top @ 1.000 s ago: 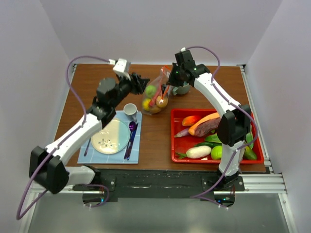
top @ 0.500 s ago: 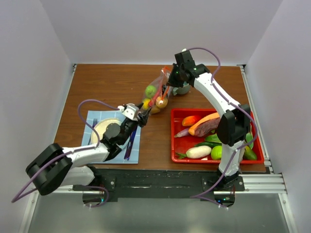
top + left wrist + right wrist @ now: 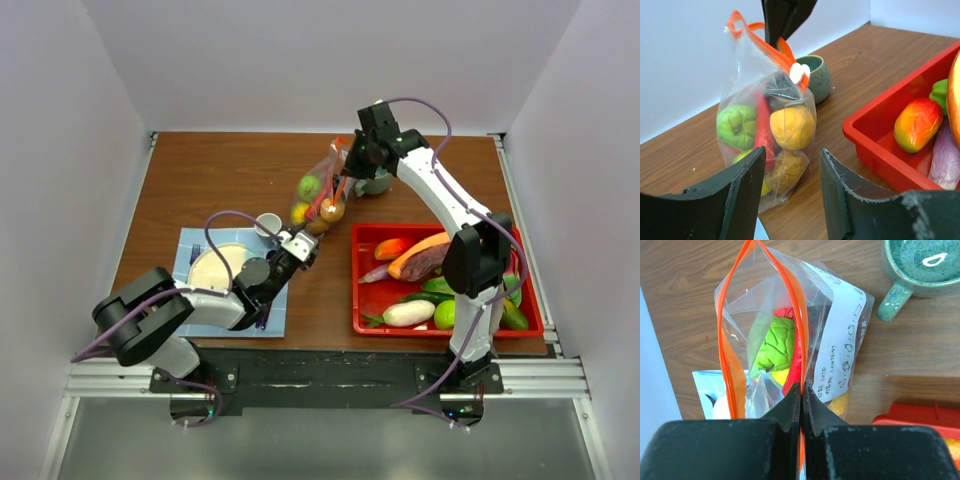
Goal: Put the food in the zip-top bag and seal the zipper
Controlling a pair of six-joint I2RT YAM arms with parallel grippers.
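Right gripper (image 3: 801, 390) is clamped shut on the orange zipper (image 3: 795, 305) of the bag (image 3: 318, 195), which stands upright with fruit (image 3: 792, 127) inside, toward the middle of the table's (image 3: 200, 180) far edge beside a green mug (image 3: 377, 184), while the left gripper (image 3: 791, 156) stands half open and empty just short of the bag.

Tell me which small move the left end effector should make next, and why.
Probably advance toward the zip-top bag and rise to its white slider: the left end effector stands open and empty, while the right end effector pinches the zipper, mouth gaping.
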